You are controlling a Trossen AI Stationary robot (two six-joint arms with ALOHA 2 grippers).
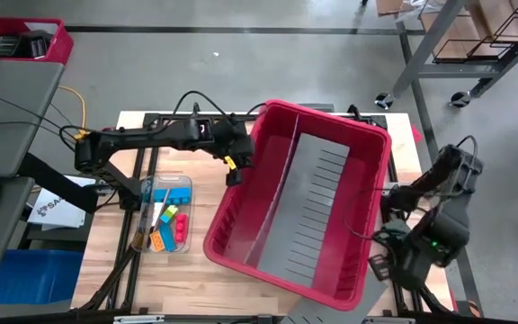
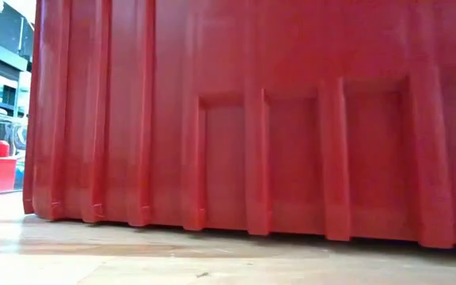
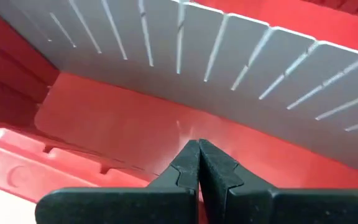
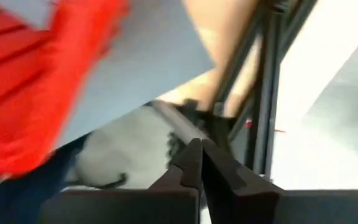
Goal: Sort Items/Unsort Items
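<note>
The items lie in a clear tray (image 1: 165, 214) on the table's left: blue (image 1: 171, 192), orange (image 1: 161, 239), yellow, green and red (image 1: 181, 225) blocky pieces, and a thin pale stick (image 1: 144, 214). My left gripper (image 1: 234, 167) is shut and empty at the left rim of the large red bin (image 1: 299, 193). In the left wrist view its tips (image 3: 199, 149) point into the bin. My right gripper (image 4: 199, 148) is shut and empty by the bin's near right corner (image 1: 380, 259), over the table's edge. My left gripper has its shut fingers over the red bin's left rim (image 3: 73, 165), slanting down from the table's left. I cannot tell whether they touch the rim.
The red bin holds a grey slotted divider (image 1: 317, 193) and takes up the table's middle and right. In the low view its wall (image 2: 252, 119) rests on the wood. A grey sheet (image 4: 160, 56) lies under the bin by my right gripper. The table's dark frame (image 4: 263, 93) is close.
</note>
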